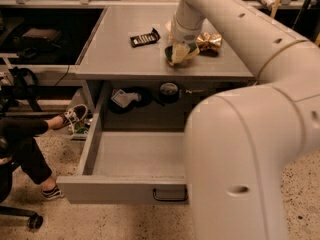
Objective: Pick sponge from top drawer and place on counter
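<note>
It looked like a robotics lab or test workspace rather than a home. A large white robot arm [240, 149] filled the right side, its pincer [179, 53] down at the top of a plain grey desk [120, 59] whose top drawer [130, 159] stood open. The floor [125, 223] was speckled terrazzo. Metal rails [50, 3] ran behind, a cable [64, 75] hung at left, and a seated person's leg [25, 149] and a chair caster [34, 221] showed beside the desk.

Grey tabletop [125, 59]: black packet [145, 37] lies flat near the middle, gold foil bag [210, 41] to its right, well apart. Sponge [175, 57] sits between them, nearer the front edge, down at the surface. Gripper [180, 50] directly on top of it.
</note>
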`<state>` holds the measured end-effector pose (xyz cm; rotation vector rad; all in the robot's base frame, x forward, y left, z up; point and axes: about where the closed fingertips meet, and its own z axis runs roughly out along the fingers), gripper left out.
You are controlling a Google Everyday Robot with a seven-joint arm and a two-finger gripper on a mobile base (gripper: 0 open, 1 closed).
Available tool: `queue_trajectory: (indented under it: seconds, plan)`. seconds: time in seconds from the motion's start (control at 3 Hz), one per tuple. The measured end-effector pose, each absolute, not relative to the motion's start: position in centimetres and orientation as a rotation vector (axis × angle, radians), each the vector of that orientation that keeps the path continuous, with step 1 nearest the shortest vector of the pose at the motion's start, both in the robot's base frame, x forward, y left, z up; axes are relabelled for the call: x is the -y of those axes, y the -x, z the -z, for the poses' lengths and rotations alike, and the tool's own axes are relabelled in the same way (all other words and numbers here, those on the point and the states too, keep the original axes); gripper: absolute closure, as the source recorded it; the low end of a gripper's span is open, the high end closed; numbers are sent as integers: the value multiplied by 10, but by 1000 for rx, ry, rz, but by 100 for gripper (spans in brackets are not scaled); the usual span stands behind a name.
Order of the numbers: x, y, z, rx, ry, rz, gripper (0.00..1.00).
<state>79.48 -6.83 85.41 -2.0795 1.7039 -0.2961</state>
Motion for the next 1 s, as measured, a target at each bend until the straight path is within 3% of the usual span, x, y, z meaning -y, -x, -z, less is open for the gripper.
queue_trajectory:
  seconds: [0.33,1.0]
  plan:
    - [60,-796,-846,-1734,2110,149,100]
    - [48,-800,-865,-1694,2084,133,58]
